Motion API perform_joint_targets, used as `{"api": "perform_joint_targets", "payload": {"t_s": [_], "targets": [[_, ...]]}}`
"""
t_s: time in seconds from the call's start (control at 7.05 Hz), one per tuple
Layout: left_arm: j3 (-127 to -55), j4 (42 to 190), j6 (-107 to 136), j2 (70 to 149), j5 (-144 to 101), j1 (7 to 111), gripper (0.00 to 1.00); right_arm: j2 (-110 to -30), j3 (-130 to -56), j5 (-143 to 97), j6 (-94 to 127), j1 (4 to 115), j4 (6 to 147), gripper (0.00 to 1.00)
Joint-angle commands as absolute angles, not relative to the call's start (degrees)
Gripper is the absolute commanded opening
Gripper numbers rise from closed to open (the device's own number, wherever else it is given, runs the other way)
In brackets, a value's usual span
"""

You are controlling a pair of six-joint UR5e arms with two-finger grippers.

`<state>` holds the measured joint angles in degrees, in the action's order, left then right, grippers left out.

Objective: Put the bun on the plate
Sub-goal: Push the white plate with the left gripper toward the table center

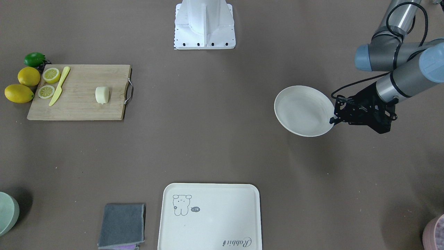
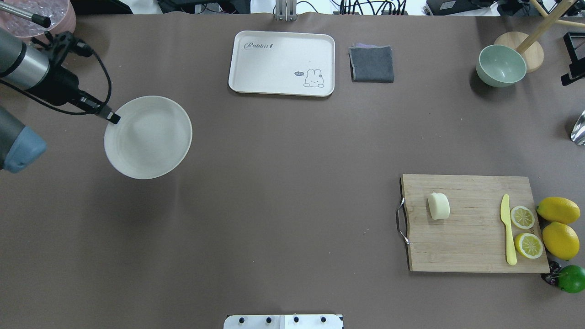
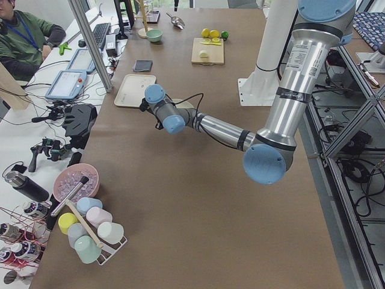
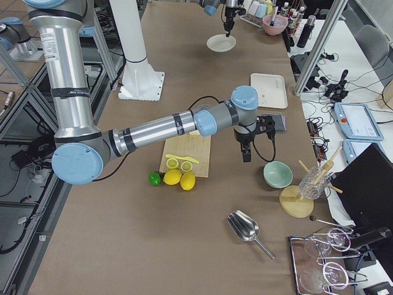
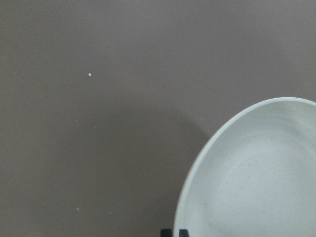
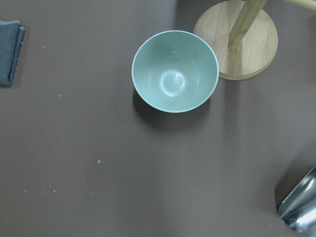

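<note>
nothing placed yet: bun [image 2: 438,206] sits on the cutting board [image 2: 470,246] toward its handle edge, left gripper [image 2: 113,119] pinches the plate [image 2: 151,141] rim near the table [image 2: 283,205] left edge, right gripper [image 4: 246,156] holds nothing.

One table [image 2: 283,205], two robot arms [image 2: 27,68] [image 4: 153,132]. Laid out on it: one plate [image 2: 151,141], one bun [image 2: 438,206], one board [image 2: 470,228], one knife [image 2: 507,233], two lemons [image 2: 558,209] [image 2: 561,240], two lemon halves [image 2: 522,217] [image 2: 529,245], one lime [image 2: 572,278], one tray [image 2: 274,64], one cloth [image 2: 372,64], one green bowl [image 2: 500,66], one scoop [image 4: 245,228].
</note>
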<state>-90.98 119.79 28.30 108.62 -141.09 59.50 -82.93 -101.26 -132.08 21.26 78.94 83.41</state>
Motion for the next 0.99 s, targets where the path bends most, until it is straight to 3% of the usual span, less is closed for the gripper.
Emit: {"api": "perform_joint_targets", "payload": {"t_s": [0.0, 0.85], "targets": [[-91.2, 119.8, 38.5, 114.9, -139.1, 56.5, 0.00, -82.9, -101.6, -132.2, 21.1, 78.5, 83.3, 1.00], [-91.2, 122.5, 50.9, 120.7, -121.0, 40.5, 0.00, -82.4, -101.4, -134.1, 21.2, 77.8, 83.4, 1.00]]}}
